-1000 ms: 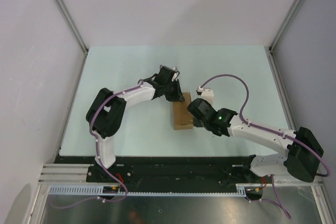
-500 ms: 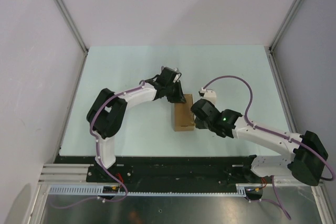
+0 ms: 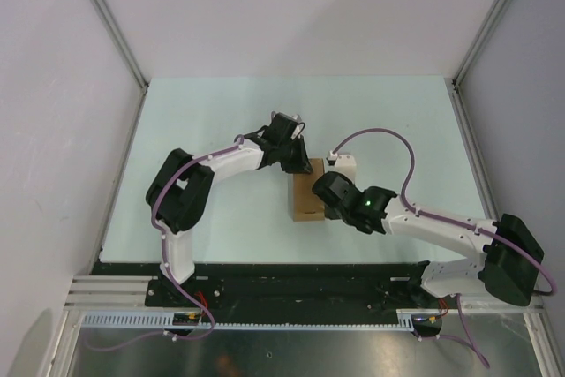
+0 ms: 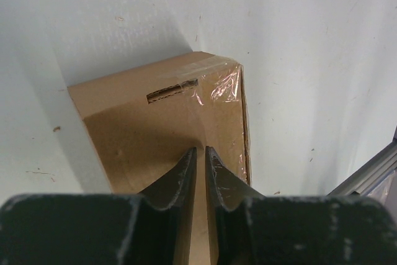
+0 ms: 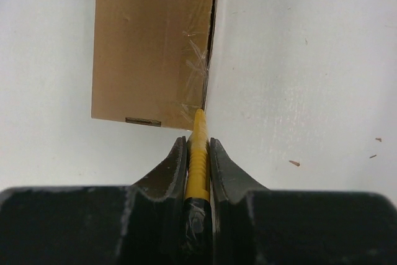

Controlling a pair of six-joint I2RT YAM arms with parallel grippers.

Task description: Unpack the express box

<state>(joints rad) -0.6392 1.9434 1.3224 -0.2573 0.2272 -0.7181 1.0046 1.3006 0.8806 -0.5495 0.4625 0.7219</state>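
Observation:
The express box [image 3: 305, 205], a small flat brown carton sealed with clear tape, lies in the middle of the table. My left gripper [image 3: 297, 163] rests on the box's far end. In the left wrist view the left gripper [image 4: 200, 150] is shut, with nothing between its fingers, over the top of the express box [image 4: 155, 116]. My right gripper [image 3: 323, 200] is at the box's right side. The right gripper [image 5: 198, 141] is shut on a yellow-and-black utility knife [image 5: 198, 166]. The knife's tip touches the taped corner of the express box [image 5: 149, 41], at its side seam.
The pale green table [image 3: 221, 112] is bounded by white walls with metal corner posts at the back left [image 3: 110, 28] and back right [image 3: 490, 28]. Both arm bases stand on the black rail [image 3: 291, 284] at the near edge.
My right wrist swung slightly right, then came back left along the box's right side with the knife. The left gripper and the box have barely moved.

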